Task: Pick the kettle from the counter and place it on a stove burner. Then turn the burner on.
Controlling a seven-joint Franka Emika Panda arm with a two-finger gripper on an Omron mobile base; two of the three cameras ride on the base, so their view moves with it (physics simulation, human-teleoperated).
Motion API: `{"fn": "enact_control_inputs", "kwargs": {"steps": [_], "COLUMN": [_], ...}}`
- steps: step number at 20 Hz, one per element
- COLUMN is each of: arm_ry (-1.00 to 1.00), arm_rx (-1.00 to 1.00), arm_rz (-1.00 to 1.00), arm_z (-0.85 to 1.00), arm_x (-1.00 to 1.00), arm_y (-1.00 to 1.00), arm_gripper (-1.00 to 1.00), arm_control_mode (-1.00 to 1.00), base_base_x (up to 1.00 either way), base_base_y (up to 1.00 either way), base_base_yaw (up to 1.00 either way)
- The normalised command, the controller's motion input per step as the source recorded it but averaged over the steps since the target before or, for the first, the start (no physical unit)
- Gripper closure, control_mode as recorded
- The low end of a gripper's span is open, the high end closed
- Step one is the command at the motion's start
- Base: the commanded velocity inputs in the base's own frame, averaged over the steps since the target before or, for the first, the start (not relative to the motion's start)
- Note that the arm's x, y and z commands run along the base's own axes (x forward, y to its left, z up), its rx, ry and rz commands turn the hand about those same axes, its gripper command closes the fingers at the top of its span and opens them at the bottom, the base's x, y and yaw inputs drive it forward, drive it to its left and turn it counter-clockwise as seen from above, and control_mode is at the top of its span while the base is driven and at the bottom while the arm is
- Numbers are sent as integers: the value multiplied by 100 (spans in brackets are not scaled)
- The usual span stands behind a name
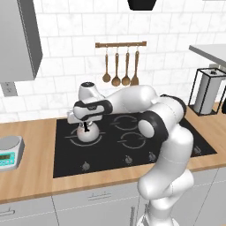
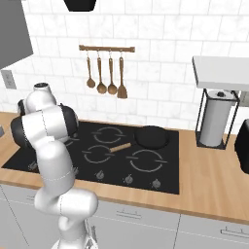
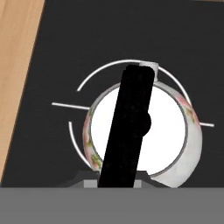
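The white floral kettle stands on the black cooktop's front-left stove burner, a large grey ring broken into arcs. In the hand view the kettle sits inside that burner ring, its black handle running up the middle. My gripper hangs straight over it, and the fingertips hug both sides of the handle, so the gripper is shut on it. The wood-grain counter borders the cooktop.
A grey digital scale sits on the counter at the left. A black pan with a wooden handle rests on a back burner. Knobs line the cooktop's front. A paper towel holder stands at the right.
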Motion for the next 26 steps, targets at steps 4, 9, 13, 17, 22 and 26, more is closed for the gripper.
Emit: {"fn": "enact_control_inputs", "kwargs": {"steps": [4,9,13,17,22,26], "arm_ry": [0,0,0,0,0,0], "arm_rx": [0,0,0,0,0,0], "arm_rz": [0,0,0,0,0,0], "arm_z": [-5,-38,-36,0,0,0], "arm_x": [0,0,0,0,-1,-2], "arm_y": [0,0,0,0,0,-1], "arm_gripper": [100,100,100,-100,-100,-100], "arm_control_mode": [-100,-100,-100,-100,-100,-100], "base_base_x": [0,0,0,0,0,0], "base_base_y": [0,0,0,0,0,0], "base_base_yaw": [0,0,0,0,0,0]}}
